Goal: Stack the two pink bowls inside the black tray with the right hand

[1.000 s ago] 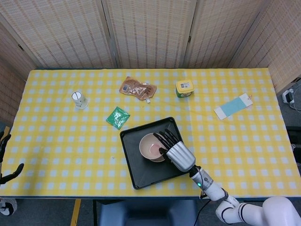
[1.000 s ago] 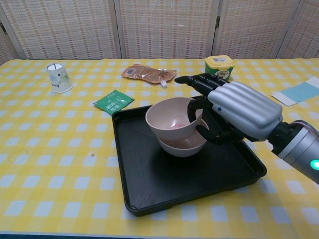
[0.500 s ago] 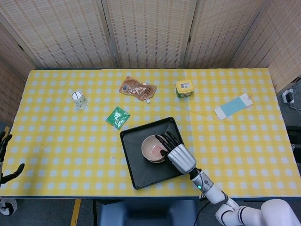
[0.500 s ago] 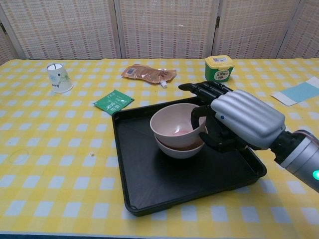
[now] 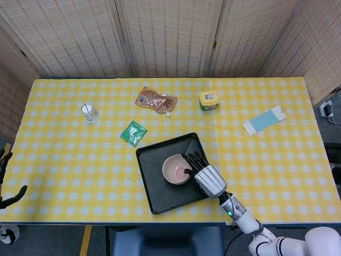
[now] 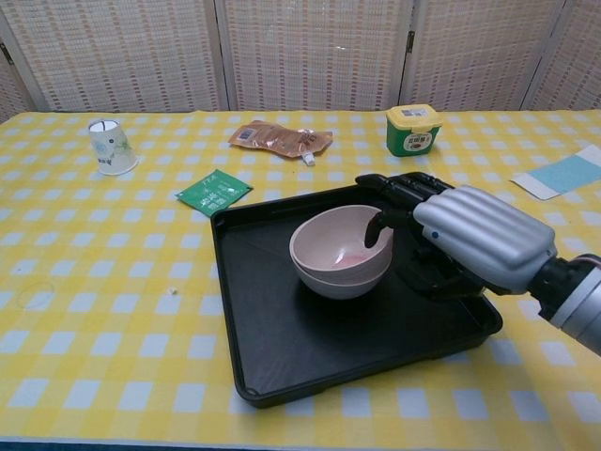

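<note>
So: two pink bowls [image 6: 340,250] sit nested, one inside the other, in the black tray [image 6: 282,329], about at its centre. In head view the bowls [image 5: 177,169] show as one pink round, and the tray [image 5: 154,192] lies near the table's near edge, a bit right of the middle.

Right hand [image 6: 470,235] is over the tray's right half, just beside the bowls. One dark finger [image 6: 377,225] hooks over the top bowl's right rim and dips inside; the other fingers stretch out flat past the far right of the rim. Whether it is actually pinching the rim I cannot tell, since the underside is hidden. From the head view the right hand [image 5: 206,175] touches the bowls' right edge, forearm running off toward the near right.

Left hand [image 5: 9,196] is only partly in view at the far left edge, off the table, dark fingers apart, nothing in it.

Other stuff on the yellow checked table [image 5: 64,160]: white cup [image 6: 111,147] far left, green packet [image 6: 213,193] just beyond the tray's far left corner, brown pouch [image 6: 279,139] far centre, green tub [image 6: 413,129] with yellow lid far right, blue card [image 5: 264,120] well right of the tray.
</note>
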Motion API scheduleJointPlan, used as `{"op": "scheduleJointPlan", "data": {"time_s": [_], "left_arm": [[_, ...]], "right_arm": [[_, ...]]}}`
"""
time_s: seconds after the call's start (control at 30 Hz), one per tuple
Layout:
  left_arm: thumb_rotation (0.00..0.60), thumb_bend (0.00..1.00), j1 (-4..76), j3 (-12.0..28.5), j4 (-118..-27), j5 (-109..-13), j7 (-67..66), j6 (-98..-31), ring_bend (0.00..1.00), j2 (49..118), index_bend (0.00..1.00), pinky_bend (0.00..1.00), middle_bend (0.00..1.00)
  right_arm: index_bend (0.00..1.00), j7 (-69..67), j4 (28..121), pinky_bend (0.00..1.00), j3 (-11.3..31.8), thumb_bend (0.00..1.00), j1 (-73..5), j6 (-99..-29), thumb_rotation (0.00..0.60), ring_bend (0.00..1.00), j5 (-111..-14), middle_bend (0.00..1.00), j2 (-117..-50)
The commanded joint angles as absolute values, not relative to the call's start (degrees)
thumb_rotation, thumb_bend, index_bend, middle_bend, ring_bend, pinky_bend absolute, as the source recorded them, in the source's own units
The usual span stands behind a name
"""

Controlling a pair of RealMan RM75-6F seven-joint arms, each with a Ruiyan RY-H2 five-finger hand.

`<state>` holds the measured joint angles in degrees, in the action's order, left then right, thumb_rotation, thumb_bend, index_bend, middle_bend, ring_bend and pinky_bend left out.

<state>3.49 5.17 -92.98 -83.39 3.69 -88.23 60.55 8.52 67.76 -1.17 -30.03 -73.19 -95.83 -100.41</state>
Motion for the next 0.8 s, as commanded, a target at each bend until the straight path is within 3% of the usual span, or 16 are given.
{"op": "scheduleJointPlan", "data": {"time_s": [0.03,0.37,0.8], "left_arm": [[0.6,0.3,3.52,5.19,-92.95,-83.22,3.8,-88.05,0.0,60.47,0.0,0.0,0.0],[0.6,0.3,3.97,4.89,-93.22,-83.82,2.23,-87.57,0.0,61.14,0.0,0.0,0.0],[0.6,0.3,3.92,5.07,-93.18,-83.73,2.19,-87.94,0.0,61.3,0.0,0.0,0.0]], "right_arm": [[0.29,10.01,73.26,0.0,-2.36,0.5,-28.48,-72.62,0.6,0.0,-94.8,0.0,-96.59],[0.29,13.76,79.43,0.0,-4.66,0.5,-25.43,-73.36,0.6,0.0,-94.8,0.0,-90.52],[0.25,6.9,70.65,0.0,-1.59,0.5,-27.34,-70.95,0.6,0.0,-94.06,0.0,-95.48]]}}
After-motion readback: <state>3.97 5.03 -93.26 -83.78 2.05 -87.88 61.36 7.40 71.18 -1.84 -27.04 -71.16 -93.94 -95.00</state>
